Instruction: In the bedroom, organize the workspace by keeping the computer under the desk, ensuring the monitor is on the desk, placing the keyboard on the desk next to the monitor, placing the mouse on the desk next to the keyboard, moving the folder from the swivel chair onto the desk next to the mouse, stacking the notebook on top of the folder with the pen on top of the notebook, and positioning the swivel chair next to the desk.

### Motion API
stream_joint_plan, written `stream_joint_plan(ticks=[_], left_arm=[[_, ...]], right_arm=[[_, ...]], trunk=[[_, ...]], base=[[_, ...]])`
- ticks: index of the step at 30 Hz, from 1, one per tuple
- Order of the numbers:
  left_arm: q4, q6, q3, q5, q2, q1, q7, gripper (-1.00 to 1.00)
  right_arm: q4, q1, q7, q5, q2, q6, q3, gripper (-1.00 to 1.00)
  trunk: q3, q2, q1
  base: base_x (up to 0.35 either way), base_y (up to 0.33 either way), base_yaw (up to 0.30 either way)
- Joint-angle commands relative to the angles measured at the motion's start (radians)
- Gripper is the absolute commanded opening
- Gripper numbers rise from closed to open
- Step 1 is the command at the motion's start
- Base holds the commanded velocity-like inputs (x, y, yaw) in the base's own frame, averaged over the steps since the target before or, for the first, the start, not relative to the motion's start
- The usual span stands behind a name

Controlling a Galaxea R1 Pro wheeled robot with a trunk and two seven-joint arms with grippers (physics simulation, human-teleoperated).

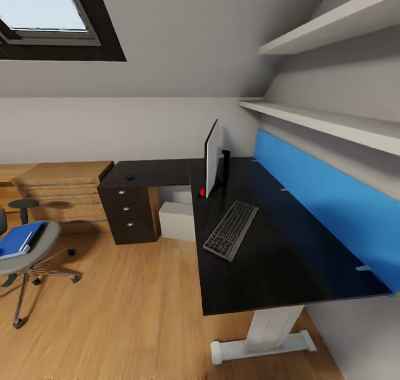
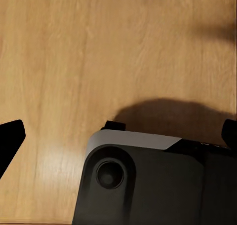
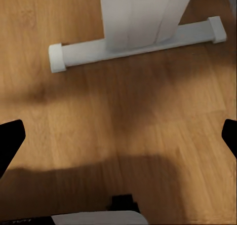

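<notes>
The black L-shaped desk runs along the right wall. On it the monitor stands edge-on to me, and the keyboard lies in front of it. The mouse sits on the desk's far left wing above the drawers. The light grey computer stands under the desk. At the left edge the swivel chair carries the blue folder. The notebook and pen are out of view. My left gripper and right gripper hang open over the wooden floor, holding nothing.
A wooden dresser stands at the back left. The desk's white foot rests on the floor just ahead. A blue wall panel and shelves line the right wall. A small red object lies by the monitor.
</notes>
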Motion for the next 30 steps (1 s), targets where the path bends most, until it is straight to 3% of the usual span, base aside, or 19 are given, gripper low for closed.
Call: stream_joint_plan(ticks=[1,10,30], left_arm=[[-0.002,-0.002,-0.009,0.009,0.001,0.0,0.007,1.0],[-0.002,-0.045,-0.01,0.01,-0.004,0.0,0.007,1.0],[-0.002,-0.064,-0.009,0.012,-0.006,0.0,0.008,1.0]], right_arm=[[0.002,-0.001,0.001,-0.005,0.001,-0.004,0.002,1.0],[0.002,-0.001,0.001,-0.006,0.0,-0.003,0.002,1.0],[0.002,-0.001,0.001,-0.007,0.003,-0.003,0.001,1.0]], trunk=[[-0.002,-0.001,0.0],[-0.016,-0.001,0.0],[0.035,0.139,-0.077]], base=[[-0.245,-0.261,-0.136],[-0.088,-0.09,-0.032],[-0.003,-0.003,-0.001]])
